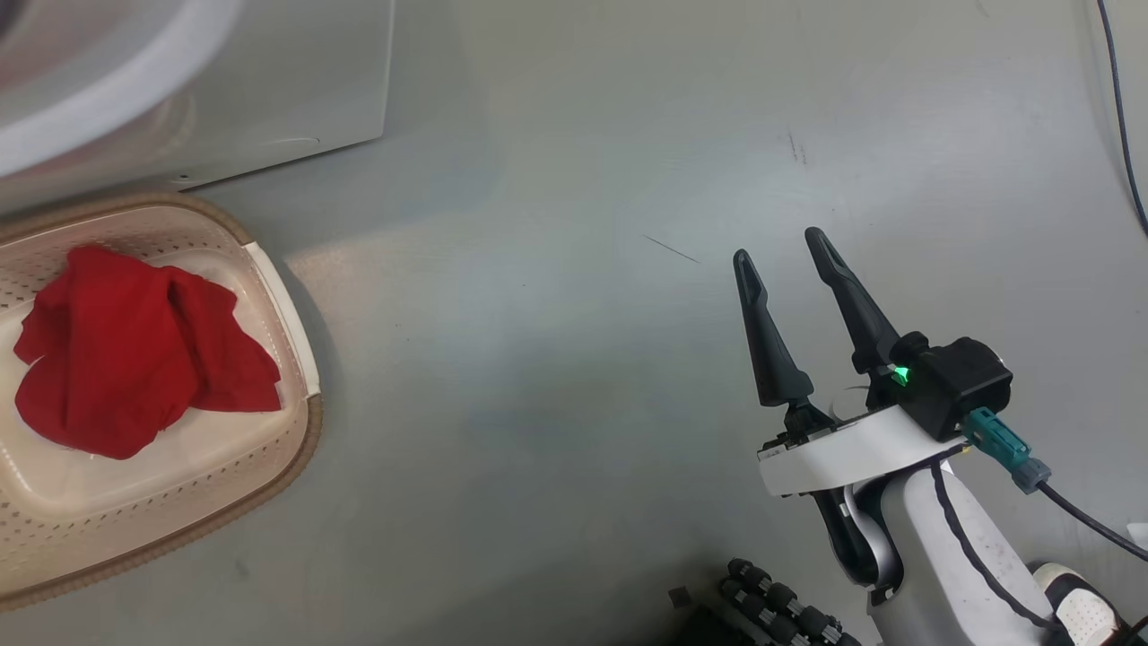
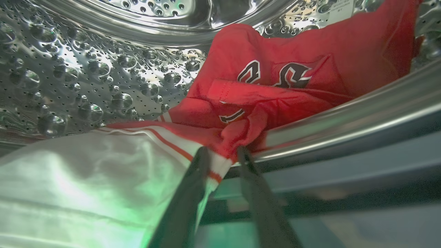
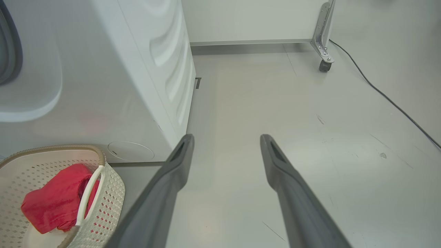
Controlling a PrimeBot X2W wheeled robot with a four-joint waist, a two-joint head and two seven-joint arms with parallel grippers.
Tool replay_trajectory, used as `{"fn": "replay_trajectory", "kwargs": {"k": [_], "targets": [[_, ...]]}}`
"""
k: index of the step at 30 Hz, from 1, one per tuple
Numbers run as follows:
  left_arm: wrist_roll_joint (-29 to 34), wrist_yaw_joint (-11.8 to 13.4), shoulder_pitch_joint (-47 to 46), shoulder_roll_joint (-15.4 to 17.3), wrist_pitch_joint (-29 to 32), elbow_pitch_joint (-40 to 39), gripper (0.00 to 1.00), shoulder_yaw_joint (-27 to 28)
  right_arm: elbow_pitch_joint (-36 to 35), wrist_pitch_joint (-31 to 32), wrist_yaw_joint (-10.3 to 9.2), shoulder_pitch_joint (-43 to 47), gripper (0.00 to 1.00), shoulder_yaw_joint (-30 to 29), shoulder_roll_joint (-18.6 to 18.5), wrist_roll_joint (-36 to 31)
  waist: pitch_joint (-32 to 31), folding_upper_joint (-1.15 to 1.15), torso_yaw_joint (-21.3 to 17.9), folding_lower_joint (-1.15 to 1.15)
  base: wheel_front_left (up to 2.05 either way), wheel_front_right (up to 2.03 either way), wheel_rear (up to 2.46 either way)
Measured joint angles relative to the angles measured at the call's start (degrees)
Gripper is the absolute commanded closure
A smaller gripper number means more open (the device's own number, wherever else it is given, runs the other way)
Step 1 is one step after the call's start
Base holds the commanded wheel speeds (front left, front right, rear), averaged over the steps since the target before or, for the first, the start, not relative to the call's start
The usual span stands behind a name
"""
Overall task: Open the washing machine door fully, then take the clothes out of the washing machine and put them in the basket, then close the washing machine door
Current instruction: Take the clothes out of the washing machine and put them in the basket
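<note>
**Left gripper pinching laundry at the drum's mouth**

Dark fingers of the left gripper rise from 6 o'clock in the left wrist view, drawn to a narrow gap; between their tips sits a bunched fold of the clothes, which fills the gap and touches both fingers, so the gripper is clamped on fabric. That fold joins two pieces; the white striped garment spreads toward 8 o'clock, its red-striped hem running down between the fingers; the red garment, with dark lettering edged in white, is heaped toward 1 o'clock. Both lie inside the perforated steel drum, whose wall shows at 10 o'clock.

Seen from the head, the right gripper stands at 4 o'clock above the grey floor; its fingers are spread wide, holding nothing and touching nothing. At 9 o'clock sits the basket, on the floor just beside the washing machine, which is at 11 o'clock; a crumpled red cloth lies in the basket. A black cable trails along the floor at 2 o'clock.
</note>
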Motion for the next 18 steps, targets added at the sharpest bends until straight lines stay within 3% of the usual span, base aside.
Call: {"fn": "replay_trajectory", "kwargs": {"k": [18], "targets": [[-0.3, -1.0, -0.9, -2.0, -5.6, 4.4, 1.0, -0.5, 0.6, 0.0, -0.49, -0.9, 0.0, -0.4, 0.0, 0.0, -1.8, 0.0, 1.4, 0.0, 0.0, 0.0, 0.0]]}}
